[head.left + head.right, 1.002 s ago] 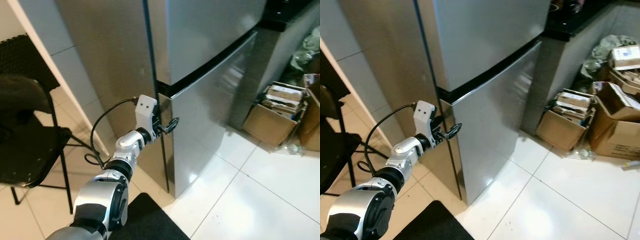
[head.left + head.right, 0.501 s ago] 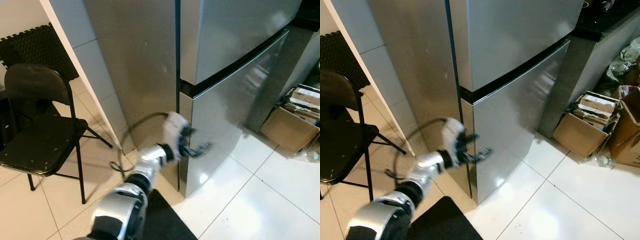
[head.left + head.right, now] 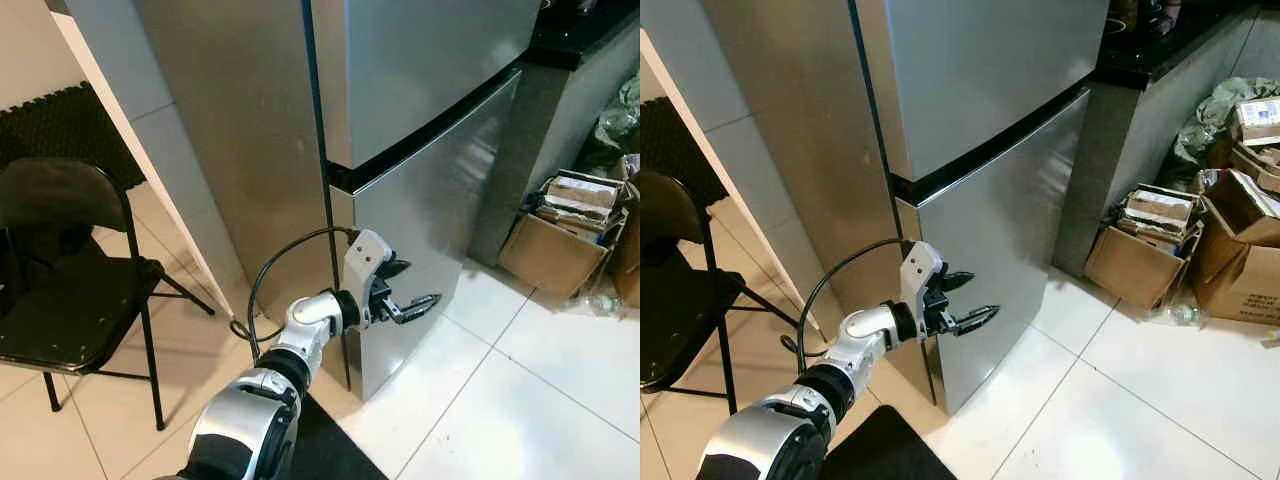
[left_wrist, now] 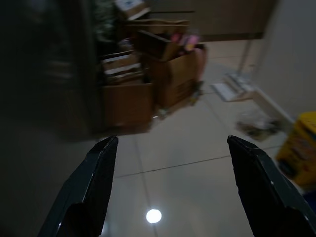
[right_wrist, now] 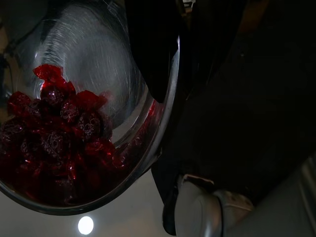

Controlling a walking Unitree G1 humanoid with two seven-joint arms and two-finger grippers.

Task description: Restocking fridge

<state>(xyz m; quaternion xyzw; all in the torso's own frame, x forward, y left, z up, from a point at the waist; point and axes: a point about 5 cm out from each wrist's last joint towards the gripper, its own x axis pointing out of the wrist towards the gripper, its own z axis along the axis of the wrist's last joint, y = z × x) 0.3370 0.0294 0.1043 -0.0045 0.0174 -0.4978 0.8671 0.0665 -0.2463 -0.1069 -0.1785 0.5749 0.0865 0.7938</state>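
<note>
Head stereo pair looks down at fridge [image 3: 420, 120]; wrist cameras close, left facing boxes [image 4: 148, 84].

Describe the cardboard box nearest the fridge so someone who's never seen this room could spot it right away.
Start at the tall steel fridge and look past its right side to the dark counter. On the white tiled floor below stands a cluster of cartons; the cardboard box is the low open one closest to the fridge, stuffed with flattened packaging, while its neighbours are taller and farther right.

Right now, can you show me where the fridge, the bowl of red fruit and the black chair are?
Fridge [image 3: 440, 205]: left eye view, lower door front.
Bowl [image 5: 106, 64]: right wrist view, clear inner wall above the red fruit.
Chair [image 3: 60, 315]: left eye view, seat.
</note>
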